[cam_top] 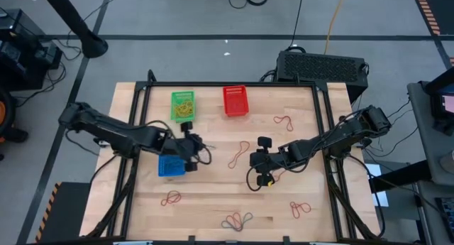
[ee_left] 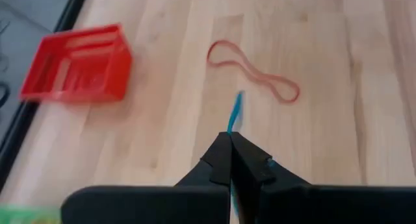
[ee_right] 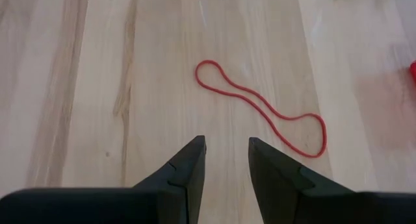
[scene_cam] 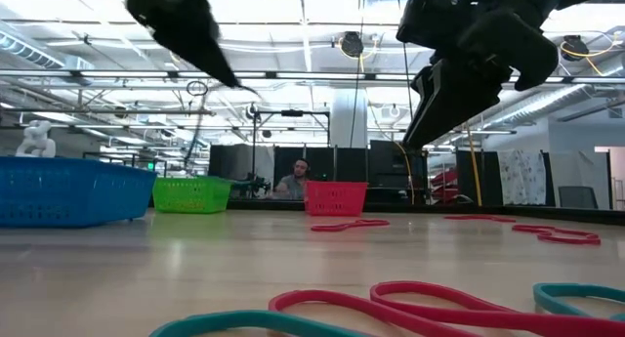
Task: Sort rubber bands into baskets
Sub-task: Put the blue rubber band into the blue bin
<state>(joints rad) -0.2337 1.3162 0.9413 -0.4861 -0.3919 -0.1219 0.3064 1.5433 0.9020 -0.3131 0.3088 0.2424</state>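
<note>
Butcher-block planks of pale wood make up my table (cam_top: 213, 188), smooth, with long grain streaks. My left gripper (ee_left: 229, 141) is pinched tight on a thin blue rubber band (ee_left: 235, 110), which pokes out past the fingertips as a straight, taut strip; this gripper hangs above the table near the blue basket (cam_top: 170, 166). My right gripper (ee_right: 226, 146) hovers over the middle of the table with its two dark wedge-shaped fingers (ee_right: 188, 165) parted by a narrow gap and nothing between them. On the wood beyond them lies a red rubber band (ee_right: 260, 107), a slim loop pulled into a long, waisted figure.

All three baskets are small rectangular boxes of plastic mesh. The green basket (cam_top: 182, 106) and red basket (cam_top: 235, 101) stand side by side near the far edge, the green one with yellowish bands inside; the blue one sits closer in, on the left side.

More red loops (cam_top: 284, 121) lie scattered on the right part of the table, another (cam_top: 170, 198) lies near the front left, and a tangle of teal-blue and red bands (cam_top: 237, 219) rests at the front edge.
</note>
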